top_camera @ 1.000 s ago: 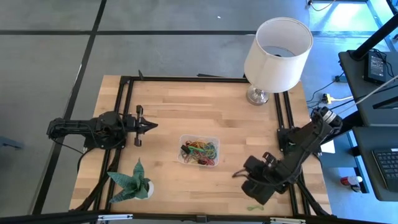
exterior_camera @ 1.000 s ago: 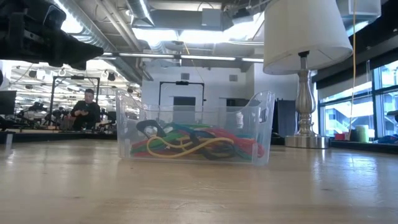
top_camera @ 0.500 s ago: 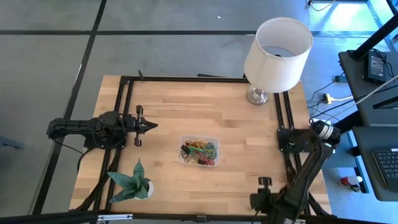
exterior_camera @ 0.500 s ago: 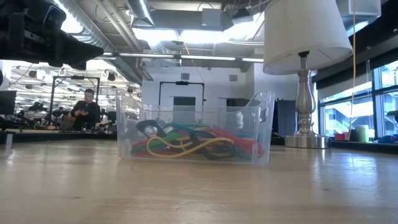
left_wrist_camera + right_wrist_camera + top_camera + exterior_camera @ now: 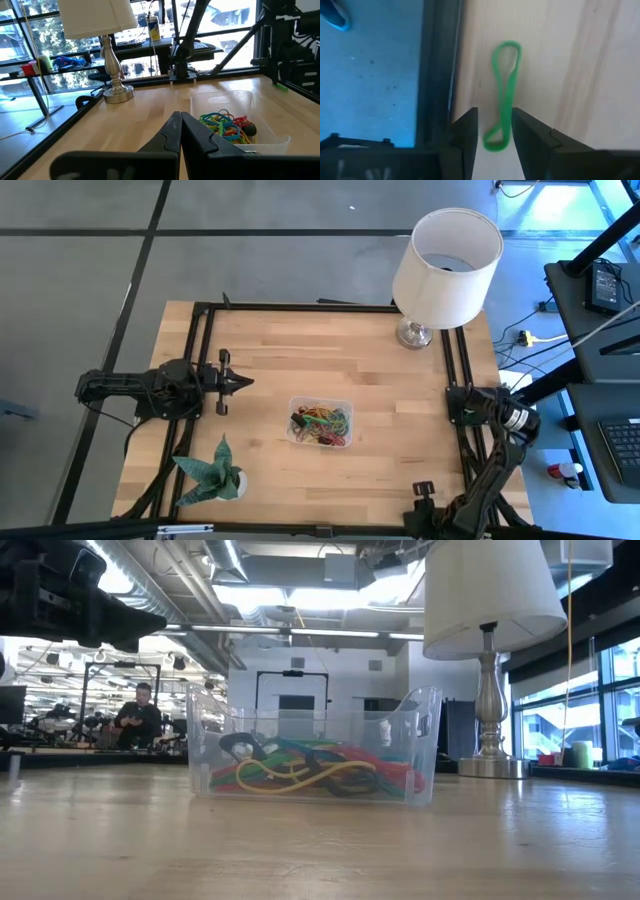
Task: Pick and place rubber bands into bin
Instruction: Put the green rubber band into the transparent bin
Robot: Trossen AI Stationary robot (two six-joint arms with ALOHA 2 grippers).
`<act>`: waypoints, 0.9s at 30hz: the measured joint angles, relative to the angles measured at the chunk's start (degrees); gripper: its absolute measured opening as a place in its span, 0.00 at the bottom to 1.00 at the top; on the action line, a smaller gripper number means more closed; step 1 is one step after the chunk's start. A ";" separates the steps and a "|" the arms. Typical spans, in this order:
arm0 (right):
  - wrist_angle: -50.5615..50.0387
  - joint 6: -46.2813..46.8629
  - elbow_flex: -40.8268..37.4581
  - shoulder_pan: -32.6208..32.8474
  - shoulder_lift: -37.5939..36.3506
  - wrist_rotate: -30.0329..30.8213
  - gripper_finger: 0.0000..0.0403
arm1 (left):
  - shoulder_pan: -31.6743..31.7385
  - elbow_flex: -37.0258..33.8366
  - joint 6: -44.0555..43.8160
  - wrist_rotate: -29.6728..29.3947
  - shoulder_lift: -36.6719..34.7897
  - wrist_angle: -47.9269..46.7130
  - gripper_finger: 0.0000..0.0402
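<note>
Right pincer point(image 5: 492, 131) part-open, nothing gripped — green rubber band point(image 5: 503, 95) on surface between fingers, long axis running straight ahead. Left pincer point(image 5: 180, 131) closed, idle, bin point(image 5: 235, 125) ahead.

Daylight is streaming through tall windows point(image 5: 600, 680); grey concrete floor point(image 5: 90, 270) is surrounding the pale wooden surface point(image 5: 300, 355); exposed ceiling ducts point(image 5: 240, 560) are running overhead.

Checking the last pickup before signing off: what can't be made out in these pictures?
High view: right gripper cut off by the bottom edge; its arm hides the green rubber band.
Right wrist view: band lies between the open fingers; contact cannot be told.
Bin: tangled rubber bands, too small to count.
Left gripper waits, shut, left of the bin.
</note>
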 joint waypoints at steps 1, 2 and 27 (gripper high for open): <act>0.49 0.05 -0.53 0.23 0.28 0.02 0.30 | 0.00 0.00 0.00 0.00 0.00 0.00 0.00; 1.46 0.26 -1.51 0.39 0.35 0.01 0.30 | -0.01 0.00 0.00 0.00 0.00 0.01 0.00; 4.94 12.32 -9.97 -0.57 -20.14 34.40 0.01 | 0.01 0.00 0.00 0.11 0.00 0.02 0.00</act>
